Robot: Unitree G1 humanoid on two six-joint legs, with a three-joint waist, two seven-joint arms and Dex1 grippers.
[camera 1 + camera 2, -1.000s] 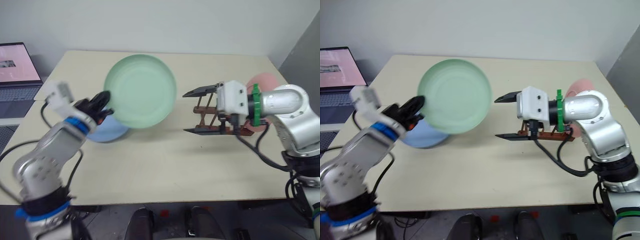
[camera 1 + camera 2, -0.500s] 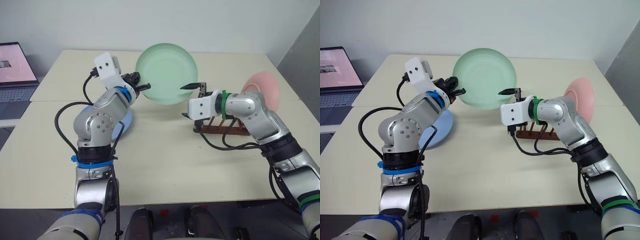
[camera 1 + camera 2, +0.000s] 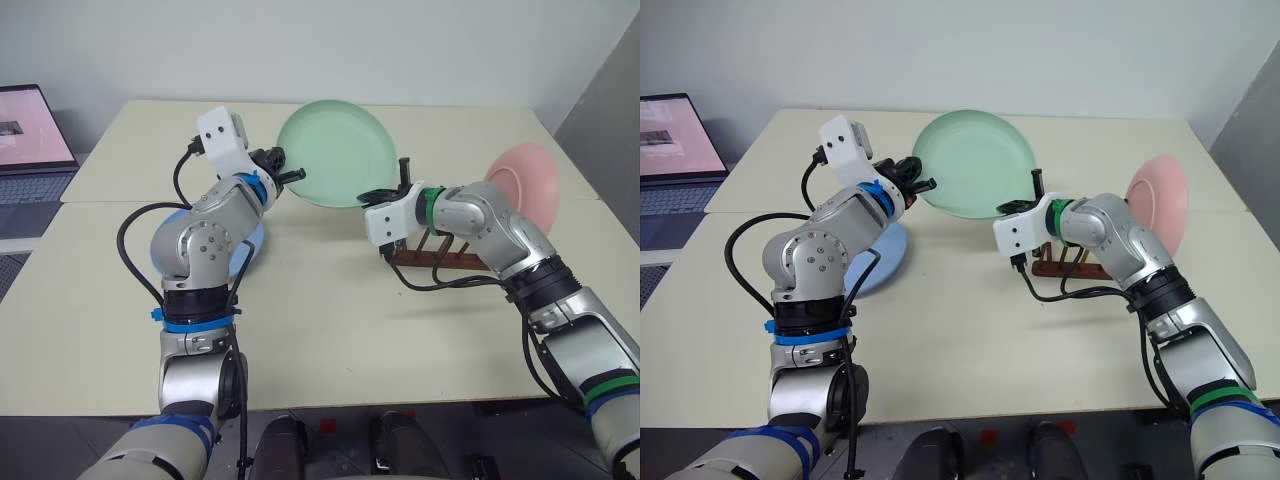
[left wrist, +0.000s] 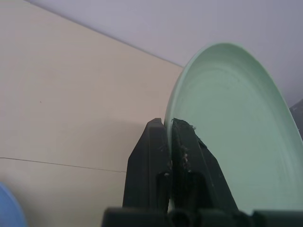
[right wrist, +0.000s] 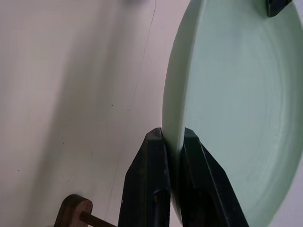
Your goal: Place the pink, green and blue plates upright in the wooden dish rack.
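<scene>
While unlabelled, green plate mid-air.

Silver-grey arms, black cables, blue bands left, green bands right, white wrist blocks.

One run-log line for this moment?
handover | left gripper shut on green plate | right gripper shut on same | pink plate racked

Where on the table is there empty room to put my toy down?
The near stretch of the table is bare, from the blue plate across to below the wooden dish rack. The far left corner is bare too. Around the green plate, rack and pink plate it is crowded.
</scene>
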